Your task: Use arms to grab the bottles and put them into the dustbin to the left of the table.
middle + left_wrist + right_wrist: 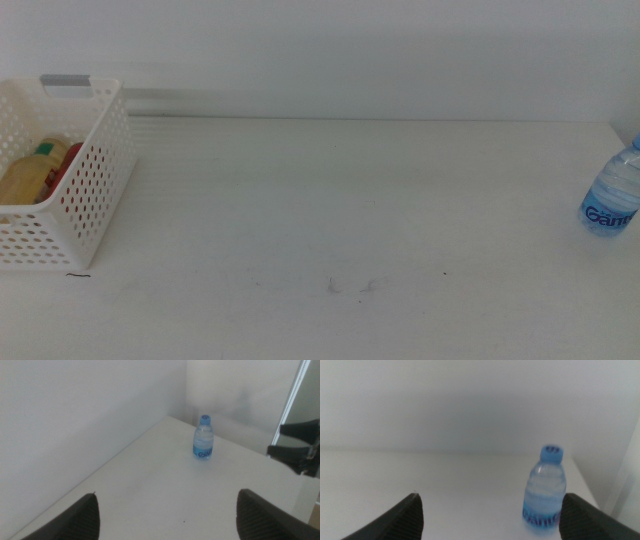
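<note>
In the middle view you have the white table (330, 220) with the dustbin (95, 190), a white perforated basket with a grey strip on its rim, sitting at the left edge; inside it you can make out the yellow juice bottle (25, 178) lying with its green-labelled end up, and a sliver of the red soda can (70, 157) just beside it, their label text too small to read. At the far right edge stands the clear water bottle (612, 192), upright, cut by the frame, with a blue label whose dark blue letters begin "Gam"; neither arm shows in this view, and a few faint grey scuffs mark the tabletop near the front. In the left wrist view your left gripper (167, 515) has its two dark jaws spread wide with nothing between them, hovering above the table (165, 490), and well ahead of it the water bottle (203, 437) stands upright near the far corner by the wall, blue cap on, label lettering blurred; at the frame's edge you see a dark piece of the other arm (300, 445). In the right wrist view your right gripper (490, 515) is likewise spread wide and holding nothing, and the water bottle (546, 487) stands upright near it on the table (445, 480), closer to one jaw than the other, not touched, its label writing too soft to read.
</note>
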{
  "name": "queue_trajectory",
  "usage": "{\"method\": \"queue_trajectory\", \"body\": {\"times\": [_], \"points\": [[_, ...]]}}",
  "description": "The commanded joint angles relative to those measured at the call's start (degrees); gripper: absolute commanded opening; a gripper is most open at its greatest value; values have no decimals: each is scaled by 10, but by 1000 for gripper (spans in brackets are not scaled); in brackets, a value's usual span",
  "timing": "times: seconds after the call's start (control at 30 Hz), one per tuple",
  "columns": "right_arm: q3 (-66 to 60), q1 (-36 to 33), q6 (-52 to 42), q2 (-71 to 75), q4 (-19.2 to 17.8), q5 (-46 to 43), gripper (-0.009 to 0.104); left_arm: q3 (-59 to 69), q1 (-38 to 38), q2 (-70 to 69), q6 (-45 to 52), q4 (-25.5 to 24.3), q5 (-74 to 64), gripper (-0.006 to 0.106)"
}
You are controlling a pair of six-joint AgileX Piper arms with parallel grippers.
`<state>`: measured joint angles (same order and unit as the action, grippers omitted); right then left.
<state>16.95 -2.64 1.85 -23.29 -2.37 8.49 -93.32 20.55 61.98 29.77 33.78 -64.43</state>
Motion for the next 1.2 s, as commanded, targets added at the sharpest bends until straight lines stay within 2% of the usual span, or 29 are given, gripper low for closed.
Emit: {"method": "queue_trajectory", "body": {"times": [0.0,0.2,0.4,0.47,0.6,0.73,0.9,0.97,1.17], "points": [[6,4,-2,-54,-11,-26,88,1,4,-2,0,1,14,94],[6,4,2,-200,-11,-110,88,1,4,-2,0,1,22,94],[3,4,0,-360,-2,-232,88,1,4,-2,0,1,28,94],[-16,4,0,-410,10,-312,88,1,4,-2,0,1,28,94],[-66,4,-18,-511,71,-518,88,1,4,-2,0,1,29,94],[-94,4,-44,-605,76,-675,88,1,4,-2,0,1,30,94],[-93,4,-50,-697,73,-774,88,1,4,-2,0,1,30,94],[-90,4,-67,-735,81,-785,88,1,4,-2,0,1,30,94],[-53,4,-100,-809,167,-785,88,1,4,-2,0,1,30,94]]}}
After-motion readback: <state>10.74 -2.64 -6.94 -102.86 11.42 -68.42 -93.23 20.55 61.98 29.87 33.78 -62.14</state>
